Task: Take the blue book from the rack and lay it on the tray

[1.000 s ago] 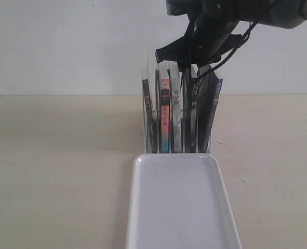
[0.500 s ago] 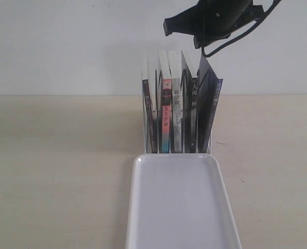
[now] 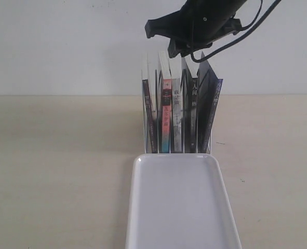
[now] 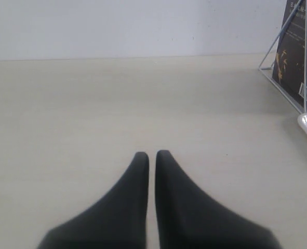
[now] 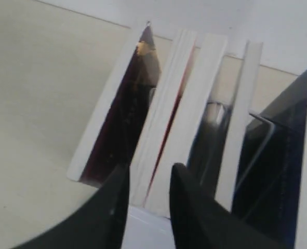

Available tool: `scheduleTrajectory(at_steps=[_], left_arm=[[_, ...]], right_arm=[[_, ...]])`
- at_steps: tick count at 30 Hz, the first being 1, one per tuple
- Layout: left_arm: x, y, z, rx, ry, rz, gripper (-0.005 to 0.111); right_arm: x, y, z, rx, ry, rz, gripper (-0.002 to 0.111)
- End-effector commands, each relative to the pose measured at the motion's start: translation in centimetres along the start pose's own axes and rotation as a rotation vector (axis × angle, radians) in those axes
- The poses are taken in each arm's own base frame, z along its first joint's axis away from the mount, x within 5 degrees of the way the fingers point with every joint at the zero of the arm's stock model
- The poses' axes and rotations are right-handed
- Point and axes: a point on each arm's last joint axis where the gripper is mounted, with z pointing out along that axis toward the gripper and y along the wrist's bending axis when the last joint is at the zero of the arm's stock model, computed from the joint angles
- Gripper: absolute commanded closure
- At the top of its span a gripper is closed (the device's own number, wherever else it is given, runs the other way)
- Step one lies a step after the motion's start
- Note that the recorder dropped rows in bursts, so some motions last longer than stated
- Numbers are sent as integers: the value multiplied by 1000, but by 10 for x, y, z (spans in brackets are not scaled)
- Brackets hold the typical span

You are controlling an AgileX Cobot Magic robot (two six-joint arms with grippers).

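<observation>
Shifted left since a moment ago, the right pincer (image 5: 150, 174) hovers above the books' (image 3: 176, 104) top edges, slightly spread, gripping nothing. Left pincer (image 4: 151, 155), pressed together, hangs over bare desk (image 3: 59, 171). The blue book (image 3: 214, 106) leans at the rack's (image 3: 144, 65) right end. The white tray (image 3: 182, 207) lies just nearer.

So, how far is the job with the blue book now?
Nothing is done yet: the blue book leans at the right end of the rack and the tray is bare. In hand: the right gripper hovers open above the book tops, holding nothing; the left gripper hangs shut over the table. Left: grip the book, lift it out, lay it on the tray.
</observation>
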Motion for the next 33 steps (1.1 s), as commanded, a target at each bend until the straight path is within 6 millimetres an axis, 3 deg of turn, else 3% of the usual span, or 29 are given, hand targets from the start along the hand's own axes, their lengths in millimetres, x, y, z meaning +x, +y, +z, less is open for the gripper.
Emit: scheduleTrajectory(at_steps=[1,6,9,12,16,19,27,33], left_arm=[[0,0,0,-3,-15,6,103],[0,0,0,-3,-15,6,103],[0,0,0,-3,-15,6,103],[0,0,0,-3,-15,6,103],[0,0,0,-3,-15,6,103],[0,0,0,-3,-15,6,103],[0,0,0,-3,-15,6,103],[0,0,0,-3,-15,6,103]], right_arm=[[-5,7,-1,-69,-46,8,72],[-6,16,-1,-126,-72,-11,72],[-4,41,3,-153,-94,-72,72],[3,53,15,-132,-66,-135,72],[11,53,30,-99,-12,-149,72],[10,53,18,-102,2,-149,72],[-6,61,12,-113,-34,-117,72],[-8,54,11,-33,-16,-103,72]])
